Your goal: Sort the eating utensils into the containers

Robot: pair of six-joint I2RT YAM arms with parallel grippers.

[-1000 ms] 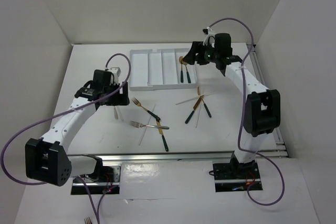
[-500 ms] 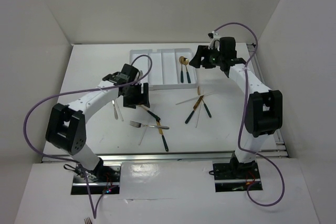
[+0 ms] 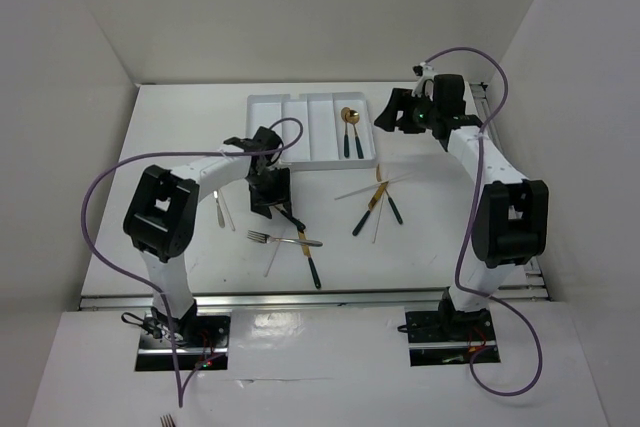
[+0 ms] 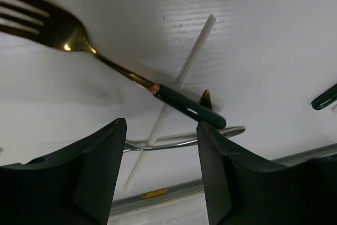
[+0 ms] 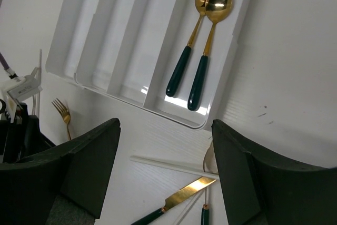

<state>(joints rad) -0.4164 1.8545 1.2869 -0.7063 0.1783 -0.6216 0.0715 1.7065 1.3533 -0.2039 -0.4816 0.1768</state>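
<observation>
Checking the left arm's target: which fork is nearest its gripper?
Gold fork with green handle, directly under the left gripper; the silver fork lies apart.

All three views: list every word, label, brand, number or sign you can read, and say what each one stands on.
No text can be read in any view.
Small white tag, left edge of the right wrist view: too small to tell if it carries writing.
Yellow sticker on the metal rail, left wrist view: too blurred to read.
</observation>
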